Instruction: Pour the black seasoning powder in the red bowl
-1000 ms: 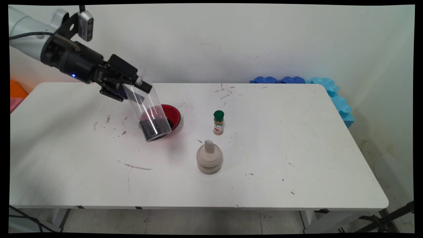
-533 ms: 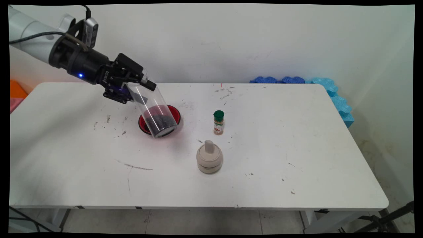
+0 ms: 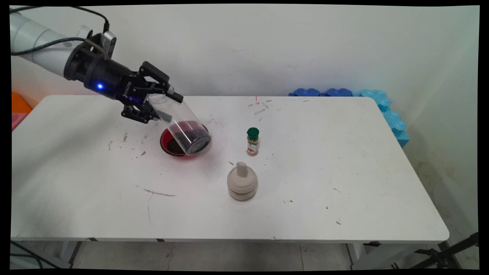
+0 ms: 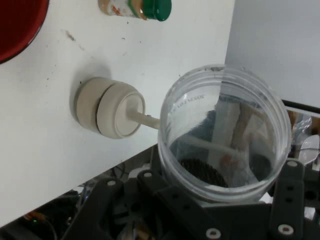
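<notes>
My gripper (image 3: pixel 166 106) is shut on a clear plastic jar (image 3: pixel 186 130), holding it near its open mouth. The jar tilts steeply, its base low and to the right, and dark grains lie in that lower end. The base hangs just over a red bowl (image 3: pixel 167 147) on the white table (image 3: pixel 305 172); something dark shows inside the bowl. In the hand view I look into the jar (image 4: pixel 220 100) from its mouth, with the gripper (image 4: pixel 220 180) around it and the bowl's edge (image 4: pixel 15 25) at the top left.
A small spice bottle with a green cap (image 3: pixel 252 142) (image 4: pixel 135 7) stands right of the bowl. A beige lidded pot with a knob (image 3: pixel 242 183) (image 4: pixel 107 107) sits nearer the front. Blue foam pieces (image 3: pixel 382 103) line the far right corner.
The hand has shifted right and turned, tipping the jar further over. The jar's base has swung up and to the right, from the bowl's near left side to over its right half.
</notes>
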Motion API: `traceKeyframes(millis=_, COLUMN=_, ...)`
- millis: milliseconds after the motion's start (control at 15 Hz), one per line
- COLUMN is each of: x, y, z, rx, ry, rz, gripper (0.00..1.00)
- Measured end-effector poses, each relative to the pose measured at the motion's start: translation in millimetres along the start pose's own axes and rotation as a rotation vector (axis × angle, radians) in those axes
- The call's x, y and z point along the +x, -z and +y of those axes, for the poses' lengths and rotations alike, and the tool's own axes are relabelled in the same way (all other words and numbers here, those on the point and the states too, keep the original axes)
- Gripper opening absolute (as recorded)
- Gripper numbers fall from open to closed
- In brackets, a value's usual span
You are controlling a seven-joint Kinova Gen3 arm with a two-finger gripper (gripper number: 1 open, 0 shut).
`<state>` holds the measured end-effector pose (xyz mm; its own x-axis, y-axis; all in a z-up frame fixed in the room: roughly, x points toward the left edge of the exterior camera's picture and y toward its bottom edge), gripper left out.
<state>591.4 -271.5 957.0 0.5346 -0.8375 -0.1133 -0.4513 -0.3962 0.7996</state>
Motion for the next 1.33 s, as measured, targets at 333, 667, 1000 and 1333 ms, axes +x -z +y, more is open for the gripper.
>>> traceKeyframes(millis=333, x=4, y=-3, z=-5, rx=-0.005, ry=0.150, rz=0.005, gripper=0.00)
traceKeyframes(millis=667, x=7, y=-7, z=-11, rx=-0.011, ry=0.281, rz=0.003, gripper=0.00)
traceKeyframes(millis=1000, x=10, y=-10, z=-14, rx=-0.029, ry=0.399, rz=-0.003, gripper=0.00)
traceKeyframes(millis=1333, x=13, y=-11, z=-19, rx=-0.050, ry=0.500, rz=-0.007, gripper=0.00)
